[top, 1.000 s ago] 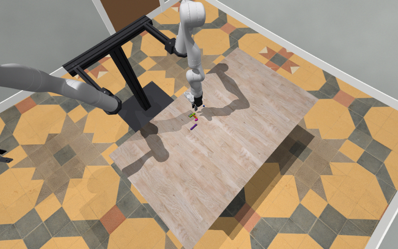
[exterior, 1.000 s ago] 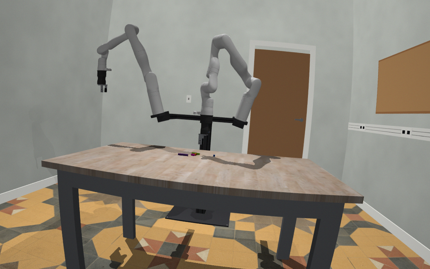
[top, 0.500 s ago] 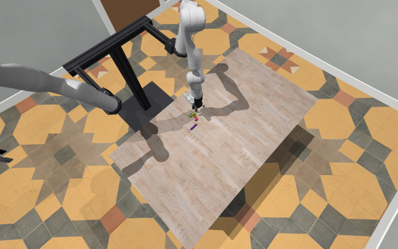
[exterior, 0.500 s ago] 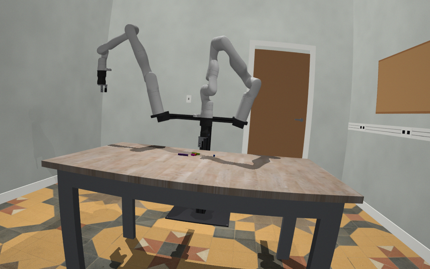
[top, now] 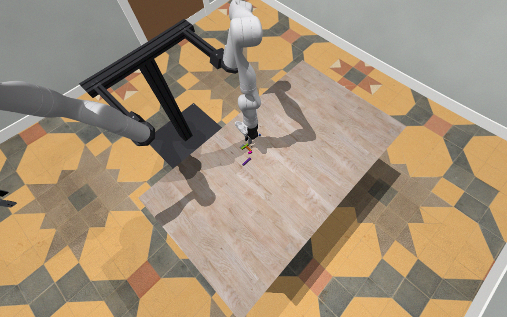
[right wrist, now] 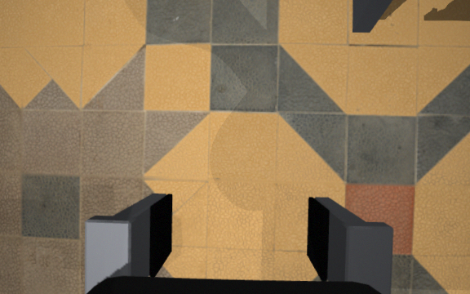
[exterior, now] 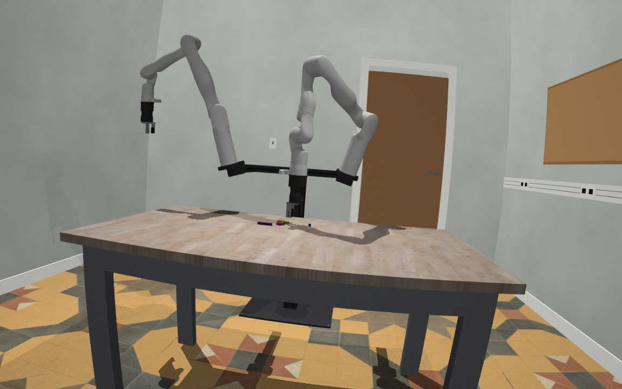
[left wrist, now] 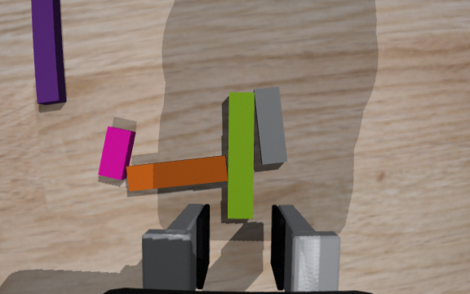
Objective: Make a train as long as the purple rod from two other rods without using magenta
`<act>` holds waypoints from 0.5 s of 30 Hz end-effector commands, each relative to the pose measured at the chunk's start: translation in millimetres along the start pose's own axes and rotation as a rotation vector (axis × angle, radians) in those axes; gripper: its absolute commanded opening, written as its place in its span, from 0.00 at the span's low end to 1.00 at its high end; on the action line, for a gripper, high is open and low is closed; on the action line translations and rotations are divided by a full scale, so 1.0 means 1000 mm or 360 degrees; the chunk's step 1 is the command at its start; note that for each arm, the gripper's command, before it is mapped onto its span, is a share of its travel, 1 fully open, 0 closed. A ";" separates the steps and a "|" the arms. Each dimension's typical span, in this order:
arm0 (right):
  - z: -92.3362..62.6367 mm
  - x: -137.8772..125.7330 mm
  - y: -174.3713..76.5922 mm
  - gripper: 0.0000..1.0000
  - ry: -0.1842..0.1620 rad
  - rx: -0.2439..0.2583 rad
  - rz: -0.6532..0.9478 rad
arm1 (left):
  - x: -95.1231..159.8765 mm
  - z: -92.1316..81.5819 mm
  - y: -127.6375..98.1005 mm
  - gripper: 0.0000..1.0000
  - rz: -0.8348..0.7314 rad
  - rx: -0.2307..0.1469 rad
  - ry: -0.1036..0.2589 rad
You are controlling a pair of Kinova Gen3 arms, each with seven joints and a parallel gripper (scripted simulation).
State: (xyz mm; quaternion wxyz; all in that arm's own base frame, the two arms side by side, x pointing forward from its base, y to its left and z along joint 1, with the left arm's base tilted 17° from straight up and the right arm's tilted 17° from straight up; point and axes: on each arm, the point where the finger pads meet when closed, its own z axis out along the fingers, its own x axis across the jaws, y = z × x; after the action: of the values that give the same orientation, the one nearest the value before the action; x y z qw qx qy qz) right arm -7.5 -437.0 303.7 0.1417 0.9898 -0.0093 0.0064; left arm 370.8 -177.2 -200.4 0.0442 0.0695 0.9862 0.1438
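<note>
The lime rod (left wrist: 241, 135) (top: 244, 146) lies flat. The grey rod (left wrist: 271, 126) touches it near one end, slightly angled. The orange rod (left wrist: 190, 173) (top: 248, 149) abuts the lime rod's other side, crosswise. The magenta rod (left wrist: 116, 153) (top: 249, 152) is at the orange rod's outer end. The purple rod (left wrist: 47, 53) (top: 246, 161) (exterior: 264, 223) lies apart. A blue rod (top: 259, 134) (exterior: 309, 225) lies on the lime rod's other side, away from purple. My left gripper (left wrist: 240, 234) is partly open and empty, above the lime rod's near end. My right gripper (right wrist: 239, 224) (top: 10, 198) (exterior: 149, 130) is open and empty.
The rods lie on the wooden table (top: 287, 189) (exterior: 303, 251), near its edge by the black arm stand (top: 164, 94). The right arm hangs well off the table, above the tiled floor (right wrist: 243, 147). The left arm's shadow falls over the lime and grey rods.
</note>
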 end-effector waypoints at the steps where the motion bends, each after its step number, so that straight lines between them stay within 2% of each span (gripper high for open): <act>1: -0.001 0.000 0.000 1.00 0.0000 -0.0003 0.0000 | -0.001 0.002 0.000 0.54 0.0000 0.0001 -0.0002; 15: -0.001 0.000 0.000 1.00 0.0000 -0.0003 0.0000 | -0.001 0.011 -0.001 0.54 0.0000 0.0001 -0.0002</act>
State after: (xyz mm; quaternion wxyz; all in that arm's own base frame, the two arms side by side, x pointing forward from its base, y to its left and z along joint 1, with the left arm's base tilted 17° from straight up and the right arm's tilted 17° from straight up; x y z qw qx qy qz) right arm -7.5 -437.0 303.7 0.1417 0.9898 -0.0093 0.0064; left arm 372.0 -174.3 -211.5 0.0442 0.0695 0.9862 0.1438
